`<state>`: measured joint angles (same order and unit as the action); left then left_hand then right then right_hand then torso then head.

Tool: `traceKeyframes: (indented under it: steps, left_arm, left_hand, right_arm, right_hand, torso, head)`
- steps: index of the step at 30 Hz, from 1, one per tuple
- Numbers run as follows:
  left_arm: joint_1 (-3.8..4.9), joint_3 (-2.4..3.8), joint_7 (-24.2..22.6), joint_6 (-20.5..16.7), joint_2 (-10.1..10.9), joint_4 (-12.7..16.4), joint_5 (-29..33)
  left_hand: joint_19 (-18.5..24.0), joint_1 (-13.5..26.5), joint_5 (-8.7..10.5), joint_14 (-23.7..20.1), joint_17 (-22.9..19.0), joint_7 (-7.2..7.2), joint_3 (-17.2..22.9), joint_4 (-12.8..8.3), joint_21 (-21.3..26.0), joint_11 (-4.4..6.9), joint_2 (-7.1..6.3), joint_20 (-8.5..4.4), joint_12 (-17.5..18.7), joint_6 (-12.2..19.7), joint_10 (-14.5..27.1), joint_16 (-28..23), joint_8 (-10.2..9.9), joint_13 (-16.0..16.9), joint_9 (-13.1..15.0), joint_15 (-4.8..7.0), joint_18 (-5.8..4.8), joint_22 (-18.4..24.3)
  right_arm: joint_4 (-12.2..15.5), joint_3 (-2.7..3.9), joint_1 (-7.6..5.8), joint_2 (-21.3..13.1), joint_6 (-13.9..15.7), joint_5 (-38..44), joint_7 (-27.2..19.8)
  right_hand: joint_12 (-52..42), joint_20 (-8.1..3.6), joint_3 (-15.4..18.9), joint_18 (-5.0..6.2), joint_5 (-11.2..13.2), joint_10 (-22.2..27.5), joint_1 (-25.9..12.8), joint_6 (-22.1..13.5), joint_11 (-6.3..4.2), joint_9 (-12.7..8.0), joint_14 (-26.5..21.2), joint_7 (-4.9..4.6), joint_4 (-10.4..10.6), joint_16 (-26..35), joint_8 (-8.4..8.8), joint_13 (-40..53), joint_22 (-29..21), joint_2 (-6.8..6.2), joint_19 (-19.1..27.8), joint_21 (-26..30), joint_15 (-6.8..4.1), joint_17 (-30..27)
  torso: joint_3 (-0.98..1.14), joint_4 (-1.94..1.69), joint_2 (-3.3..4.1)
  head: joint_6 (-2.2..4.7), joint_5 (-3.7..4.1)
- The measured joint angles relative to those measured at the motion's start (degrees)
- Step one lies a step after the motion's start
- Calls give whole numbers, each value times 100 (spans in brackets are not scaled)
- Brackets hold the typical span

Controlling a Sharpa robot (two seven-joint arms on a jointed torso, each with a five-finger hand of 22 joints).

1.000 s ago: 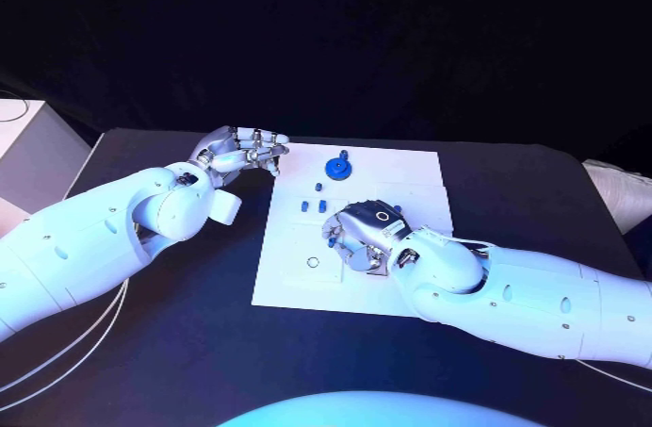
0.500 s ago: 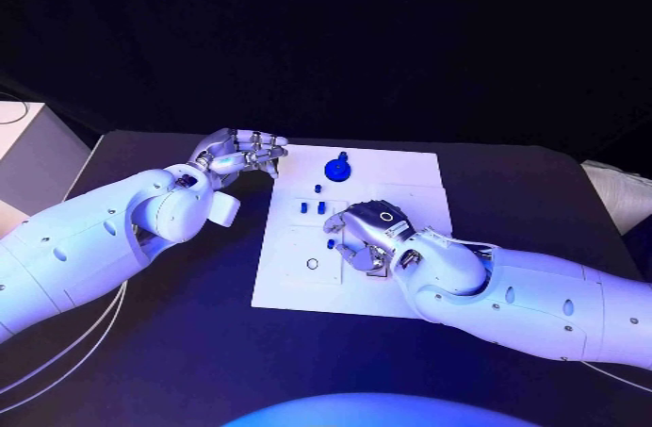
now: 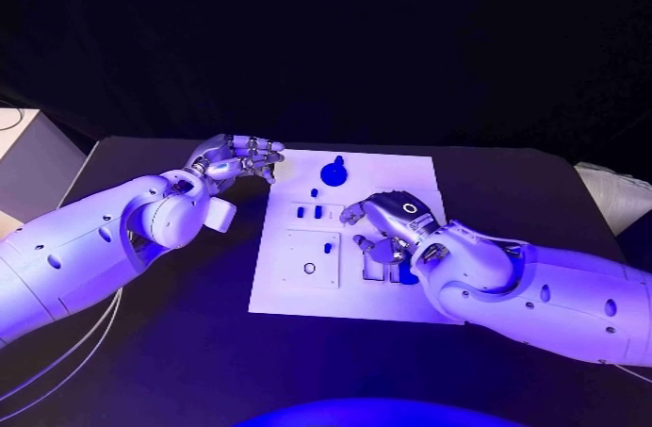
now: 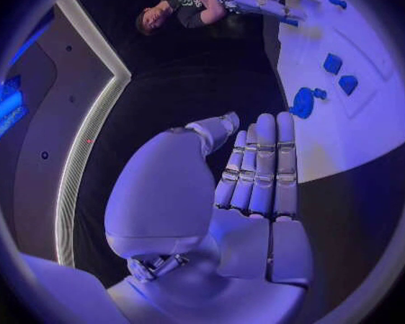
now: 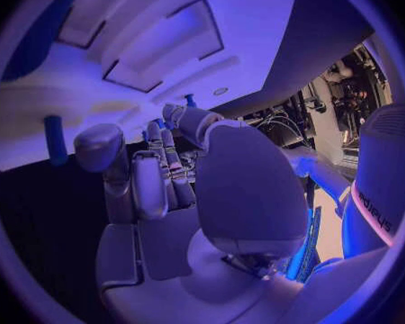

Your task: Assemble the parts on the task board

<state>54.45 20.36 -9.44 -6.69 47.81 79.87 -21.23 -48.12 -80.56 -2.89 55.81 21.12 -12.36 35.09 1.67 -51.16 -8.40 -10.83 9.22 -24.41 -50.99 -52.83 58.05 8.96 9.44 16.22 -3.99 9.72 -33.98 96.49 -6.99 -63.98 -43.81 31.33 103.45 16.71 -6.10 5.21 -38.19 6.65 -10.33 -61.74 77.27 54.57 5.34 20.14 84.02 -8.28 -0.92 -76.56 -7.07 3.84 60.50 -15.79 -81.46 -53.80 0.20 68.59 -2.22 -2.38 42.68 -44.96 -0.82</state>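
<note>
Right hand (image 3: pixel 387 231) shifted toward task board (image 3: pixel 408 177) right edge, fingers curled, grasp unclear; left hand (image 3: pixel 234 158) curled, empty; insertion pending.

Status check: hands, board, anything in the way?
Left robot hand curled, nothing held, beside task board. Right robot hand over board; grasp unclear. Blue parts unobstructed.

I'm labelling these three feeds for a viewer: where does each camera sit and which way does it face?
Head view: on the robot's head, looking down at the task board; both arms and hands show.
Left wrist view: behind the left hand, facing the board's edge and a round blue part.
Right wrist view: behind the right hand, close over the board.
Shared: head and left wrist views both show the round blue part.
</note>
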Motion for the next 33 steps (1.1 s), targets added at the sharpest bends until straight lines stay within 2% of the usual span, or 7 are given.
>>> traceKeyframes:
  steps: [4,10,13,19,22,29,33]
  left_arm:
    - [0,0,1,2,6,-4,0]
    - [-1,0,1,6,1,-15,0]
    - [-9,0,1,7,-5,-19,0]
    - [-32,0,-1,13,-7,-24,0]
    - [-35,0,-2,15,-1,-25,0]
    - [-39,0,-2,17,4,-26,0]
    - [-41,0,-2,18,5,-24,0]
  left_hand:
    - [0,0,0,0,0,0,0,0,0,0,0,0,0,0,0,0,0,0,0,0,0,5]
    - [0,0,0,0,0,0,0,0,0,-16,0,0,0,0,16,0,0,0,0,0,0,5]
    - [0,0,0,0,0,0,0,0,0,-22,0,0,0,0,21,0,0,0,0,0,0,5]
    - [0,0,0,0,0,0,0,0,0,-21,0,0,0,0,21,0,0,0,0,0,0,4]
    - [0,0,0,0,0,0,0,0,0,-21,0,0,0,0,21,0,0,0,0,0,0,4]
    - [0,0,0,0,1,0,0,0,0,-21,0,0,0,0,21,0,0,0,1,0,0,4]
    - [0,0,0,0,1,0,0,0,0,-21,0,0,0,0,21,0,0,-4,1,0,0,4]
  right_arm:
    - [153,58,-282,-332,-166,-290,-32]
    - [186,83,-507,-669,-684,-797,-106]
    - [144,91,-544,-753,-888,-944,-151]
    - [50,97,-575,-827,-1228,-1054,-230]
    - [2,98,-582,-827,-1348,-1049,-250]
    - [-134,98,-585,-714,-1421,-946,-252]
    - [-183,95,-582,-641,-1376,-862,-248]
  right_hand:
    - [0,5,182,1,0,0,-125,-22,0,-29,0,22,91,-153,0,0,169,-119,-90,-224,0,192]
    - [-34,0,708,0,-87,4,-181,-36,-3,-59,0,76,135,-242,33,5,307,-72,-166,-376,0,322]
    - [-34,0,964,0,-90,43,-181,-53,-42,-85,0,93,164,-256,33,5,321,-72,-166,-376,0,353]
    - [-51,1,1680,0,-111,216,67,-91,-7,-155,0,180,346,-256,67,12,294,49,-165,-341,0,344]
    - [-87,1,1867,0,-111,239,162,-73,9,-176,0,199,426,-256,94,12,280,99,-165,-309,0,331]
    - [-133,22,1831,0,-111,239,367,-72,10,-202,0,199,507,-256,95,20,280,215,-185,-309,0,338]
    - [-166,21,1727,0,-111,237,389,-20,8,-213,0,185,559,-256,95,21,281,189,-186,-309,0,329]
  torso:
    - [2,12,-1]
    - [3,43,-5]
    - [3,57,-6]
    - [7,68,-8]
    - [3,65,-8]
    - [0,61,-1]
    - [0,58,3]
  head:
    - [31,35]
    - [85,86]
    - [97,87]
    - [110,89]
    - [109,99]
    - [99,101]
    - [93,101]
